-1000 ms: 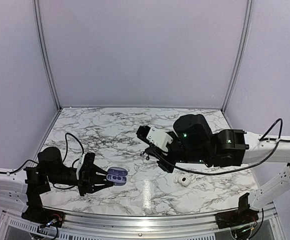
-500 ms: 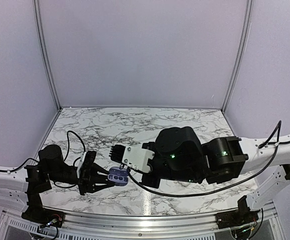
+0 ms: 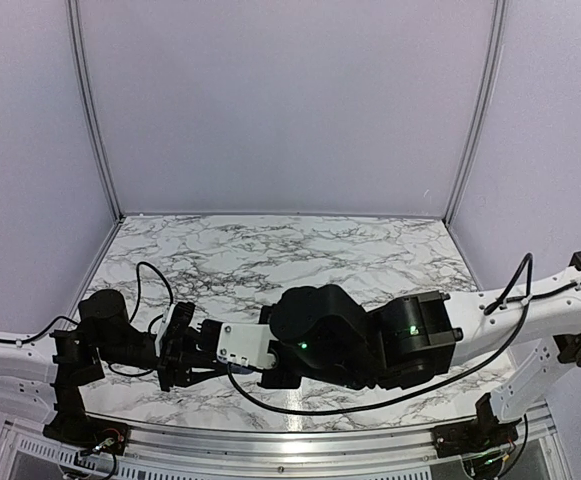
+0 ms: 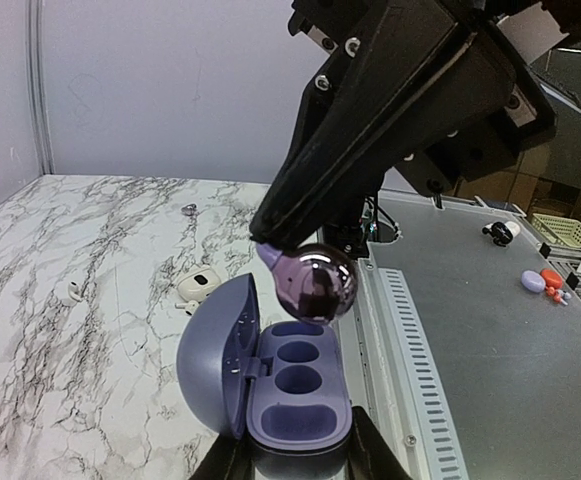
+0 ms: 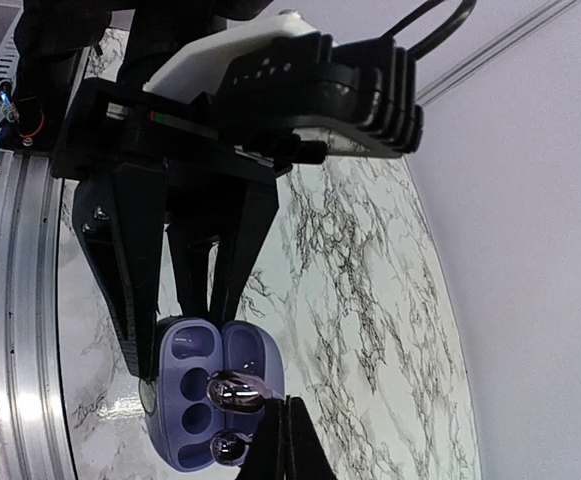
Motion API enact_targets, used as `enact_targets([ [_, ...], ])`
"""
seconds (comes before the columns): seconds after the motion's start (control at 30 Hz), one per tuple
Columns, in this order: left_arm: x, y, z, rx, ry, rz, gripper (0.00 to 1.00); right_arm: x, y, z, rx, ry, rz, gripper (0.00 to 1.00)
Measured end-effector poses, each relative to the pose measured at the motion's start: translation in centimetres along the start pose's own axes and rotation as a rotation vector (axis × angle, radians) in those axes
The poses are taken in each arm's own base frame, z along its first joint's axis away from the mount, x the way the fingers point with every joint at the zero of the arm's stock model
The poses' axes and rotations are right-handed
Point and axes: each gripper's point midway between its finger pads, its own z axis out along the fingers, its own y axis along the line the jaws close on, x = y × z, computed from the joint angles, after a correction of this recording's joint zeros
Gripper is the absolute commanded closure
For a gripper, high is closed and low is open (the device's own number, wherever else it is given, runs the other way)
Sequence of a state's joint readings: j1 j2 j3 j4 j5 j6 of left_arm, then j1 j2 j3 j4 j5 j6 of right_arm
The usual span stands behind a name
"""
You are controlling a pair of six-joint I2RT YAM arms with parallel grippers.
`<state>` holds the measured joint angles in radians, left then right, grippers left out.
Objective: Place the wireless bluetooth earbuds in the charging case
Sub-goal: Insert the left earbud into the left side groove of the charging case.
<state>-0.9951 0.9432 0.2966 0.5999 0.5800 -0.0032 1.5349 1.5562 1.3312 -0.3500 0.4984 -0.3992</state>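
The charging case (image 4: 300,400) is a lavender clamshell with its lid (image 4: 210,350) swung open to the left. My left gripper (image 4: 295,455) is shut on its base and holds it above the table's near edge. A glossy dark purple earbud (image 4: 315,283) hangs just over the far end of the case. My right gripper (image 4: 288,236) is shut on this earbud. From the right wrist, the earbud (image 5: 232,391) sits at my right gripper's (image 5: 283,405) tip, over the case (image 5: 182,400). A second glossy shape (image 5: 215,447) lies at the case's far well. In the top view the right arm hides the case.
A white earbud-like item (image 4: 198,288) and a smaller white piece (image 4: 73,290) lie on the marble table (image 4: 90,230). A small dark bit (image 4: 189,209) lies farther back. The grey metal rail (image 4: 470,330) runs along the near edge right of the case.
The right arm has swung left across the table and now hangs over the case. The left arm and the case have stayed put.
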Motion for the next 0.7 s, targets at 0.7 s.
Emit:
enact_targets([
  [0.7, 0.0, 0.0, 0.0, 0.0, 0.0, -0.017, 0.98, 0.2, 1.6, 2.4, 0.042, 0.046, -0.06, 1.0],
])
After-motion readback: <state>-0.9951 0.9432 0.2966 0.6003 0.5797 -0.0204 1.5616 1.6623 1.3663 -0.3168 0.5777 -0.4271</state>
